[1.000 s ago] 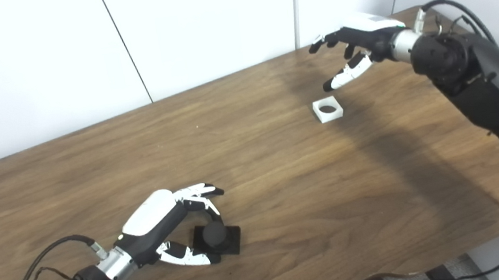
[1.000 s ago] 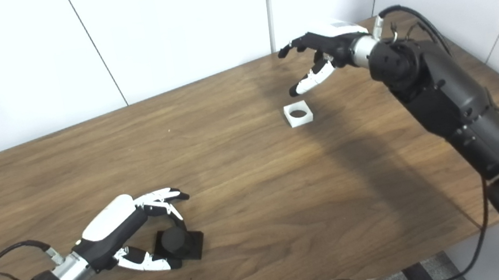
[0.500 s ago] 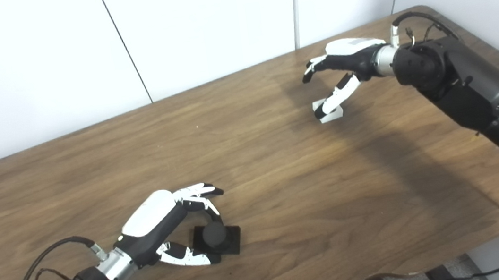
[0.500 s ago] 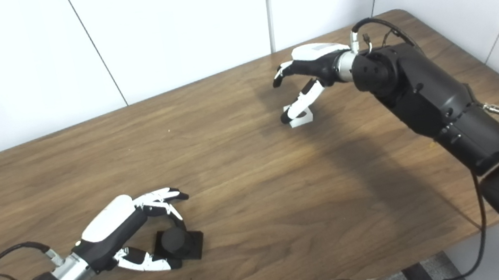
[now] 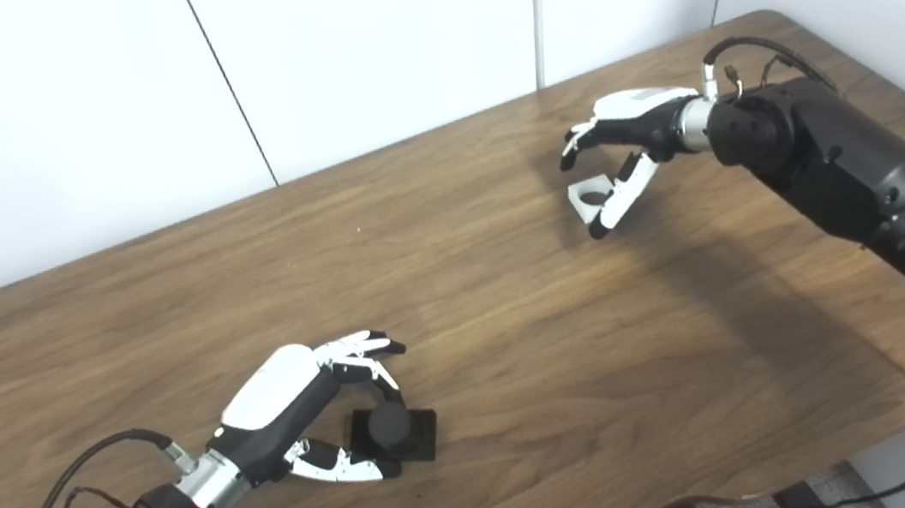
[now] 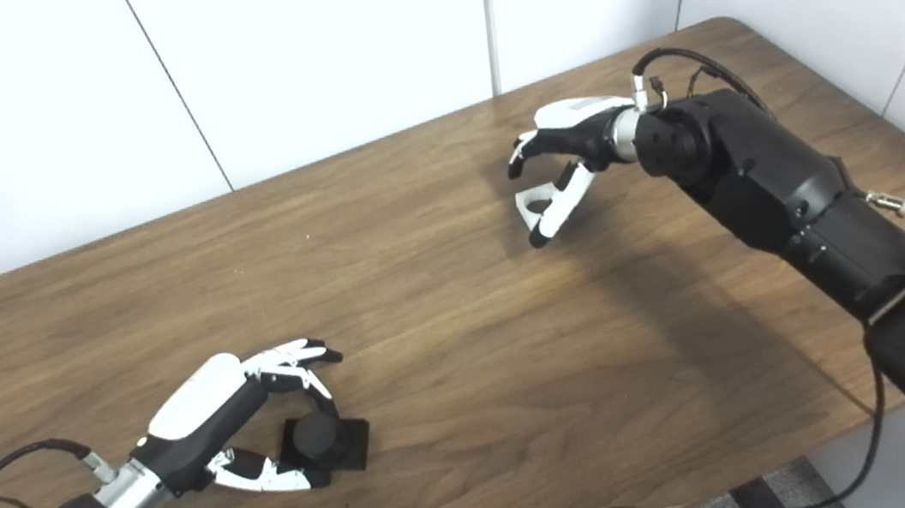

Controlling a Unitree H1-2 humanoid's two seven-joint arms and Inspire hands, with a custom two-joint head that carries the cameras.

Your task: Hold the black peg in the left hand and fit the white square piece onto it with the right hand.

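At lower left, my left robot hand curls around the black peg on the desk, fingers touching it. At upper right, my right robot hand pinches the white square piece, tilted.

A brown wood-grain table fills most of the view. White wall panels with dark seams run from 9 to 2 o'clock. At 5 o'clock, possibly grey flooring.
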